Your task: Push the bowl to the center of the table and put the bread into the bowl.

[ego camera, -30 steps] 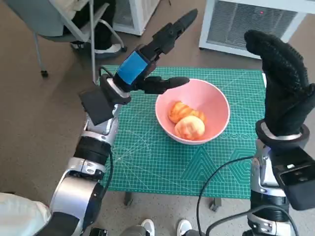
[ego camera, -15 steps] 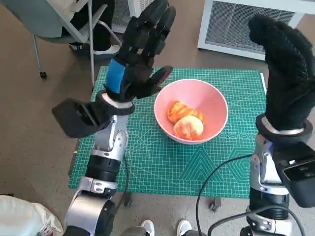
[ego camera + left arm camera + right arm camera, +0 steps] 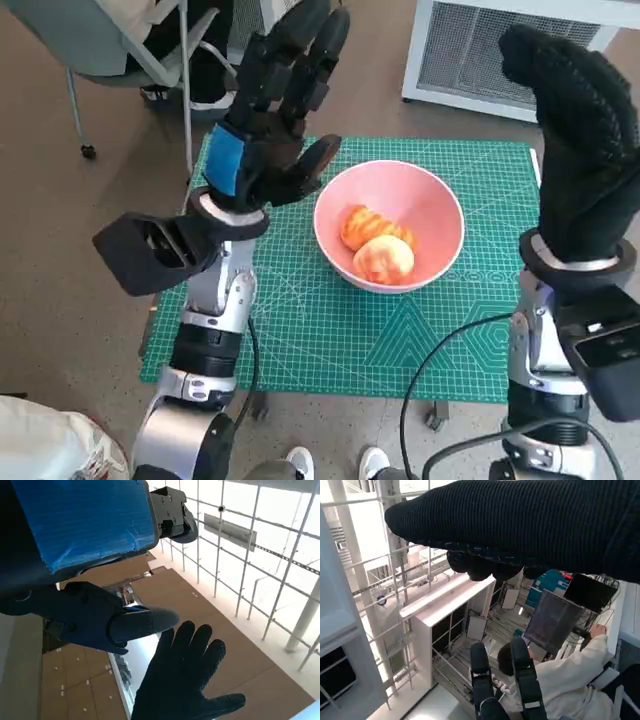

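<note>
left robot hand (image 3: 270,120) raised, fingers spread, empty; right robot hand (image 3: 580,150) raised, open, empty

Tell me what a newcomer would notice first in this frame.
Probably the pink bowl near the middle of the green mat, with two golden pieces of bread inside it. Next, both hands raised clear of the table and holding nothing: the left hand beside the bowl, the gloved right hand at the mat's right edge.
</note>
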`<state>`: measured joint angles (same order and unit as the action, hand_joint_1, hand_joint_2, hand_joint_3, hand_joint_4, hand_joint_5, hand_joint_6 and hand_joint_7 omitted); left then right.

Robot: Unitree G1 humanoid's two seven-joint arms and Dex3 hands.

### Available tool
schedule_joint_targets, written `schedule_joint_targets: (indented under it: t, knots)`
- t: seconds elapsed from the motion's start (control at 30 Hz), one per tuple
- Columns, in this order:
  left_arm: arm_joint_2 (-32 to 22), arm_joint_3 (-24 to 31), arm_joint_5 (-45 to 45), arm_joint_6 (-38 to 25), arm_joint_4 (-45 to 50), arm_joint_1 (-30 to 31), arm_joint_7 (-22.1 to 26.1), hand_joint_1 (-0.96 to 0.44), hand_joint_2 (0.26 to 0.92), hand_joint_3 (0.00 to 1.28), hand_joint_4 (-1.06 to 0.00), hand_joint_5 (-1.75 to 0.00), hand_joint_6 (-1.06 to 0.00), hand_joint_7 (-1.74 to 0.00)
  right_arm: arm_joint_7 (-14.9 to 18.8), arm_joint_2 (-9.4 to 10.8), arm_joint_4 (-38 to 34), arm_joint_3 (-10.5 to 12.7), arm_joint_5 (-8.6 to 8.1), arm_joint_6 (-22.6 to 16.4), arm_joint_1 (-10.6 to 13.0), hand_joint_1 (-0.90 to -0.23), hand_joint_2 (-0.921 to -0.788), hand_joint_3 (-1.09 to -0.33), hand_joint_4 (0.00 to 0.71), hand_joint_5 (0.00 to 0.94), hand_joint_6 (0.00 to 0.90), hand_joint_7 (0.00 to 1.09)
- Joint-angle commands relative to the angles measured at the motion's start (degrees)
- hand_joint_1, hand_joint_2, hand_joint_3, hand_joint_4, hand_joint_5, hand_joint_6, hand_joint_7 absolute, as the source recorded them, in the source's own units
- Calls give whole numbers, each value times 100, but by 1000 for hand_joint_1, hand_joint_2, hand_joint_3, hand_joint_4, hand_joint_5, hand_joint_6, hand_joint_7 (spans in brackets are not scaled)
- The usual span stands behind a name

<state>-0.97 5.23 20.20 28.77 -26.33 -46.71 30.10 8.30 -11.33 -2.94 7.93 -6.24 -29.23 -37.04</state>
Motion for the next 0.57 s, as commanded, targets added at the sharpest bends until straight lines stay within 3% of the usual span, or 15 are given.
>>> schedule_joint_targets:
  t: [0.03, 0.57]
  knots:
    - [31, -36, -67, -34, 105, 71, -41, -500, 921, 471, -120, -43, 1, -589, -9, -78, -7, -10, 109, 89, 11, -620, -921, -685, 287, 0, 59, 676]
    - [82, -80, -66, -194, 348, 245, -167, -502, 921, 478, -149, -69, 1, -606, -9, -112, 9, -63, 114, 168, 21, -617, -921, -692, 293, 3, 58, 678]
